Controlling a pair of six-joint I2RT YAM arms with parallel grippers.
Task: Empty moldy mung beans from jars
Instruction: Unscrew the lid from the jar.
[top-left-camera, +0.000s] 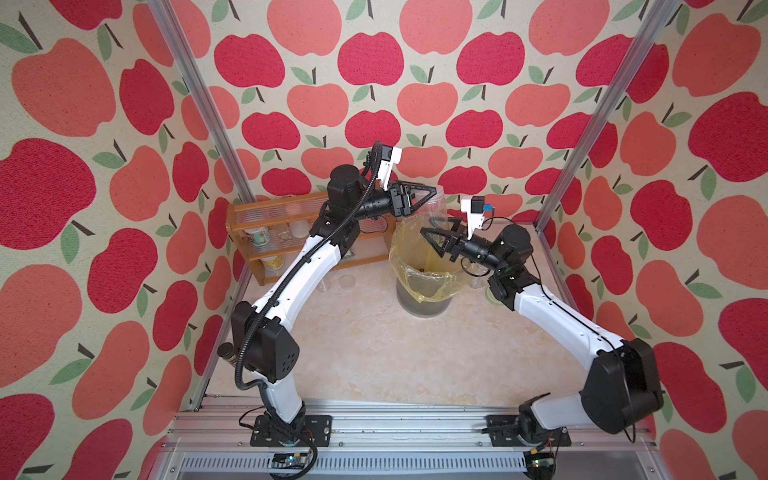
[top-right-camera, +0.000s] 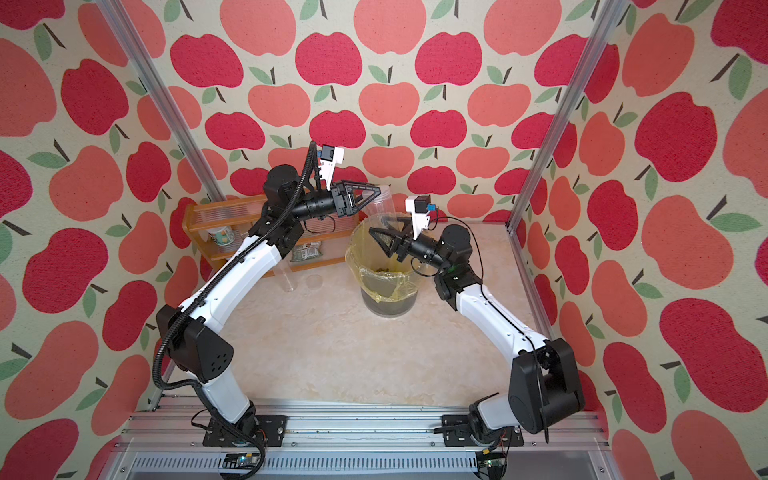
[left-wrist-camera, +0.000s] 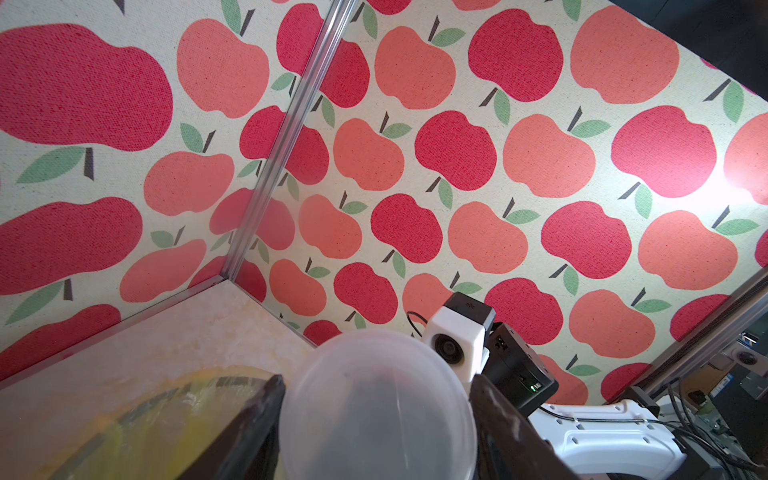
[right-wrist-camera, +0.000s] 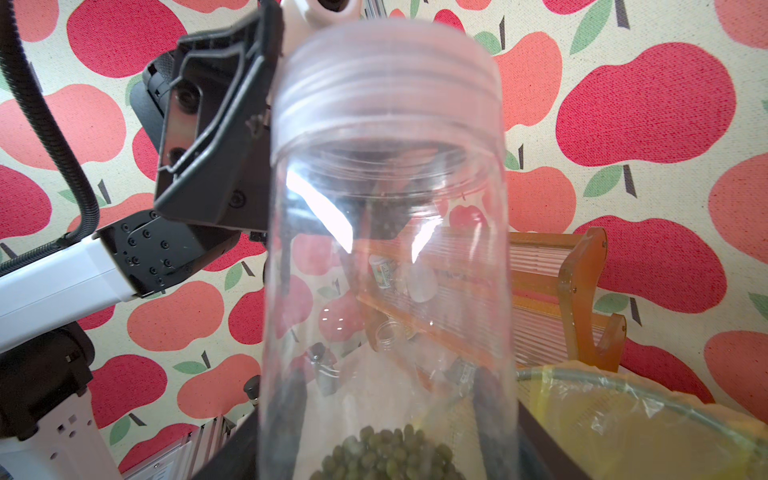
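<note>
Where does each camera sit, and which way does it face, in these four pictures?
Top views: high in front, looking down on the table, bin and both whole arms.
Left wrist: on the left arm, looking past the left gripper and frosted lid toward the wall; right arm shows.
Right wrist: on the right arm, looking along the jar with mung beans; left gripper shows.
Shared: both wrist views show the frosted lid and bin.

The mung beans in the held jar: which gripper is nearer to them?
The right gripper. It clamps the clear jar low on its wall, beside the mung beans; the left gripper is at the frosted lid, at the jar's opposite end.
</note>
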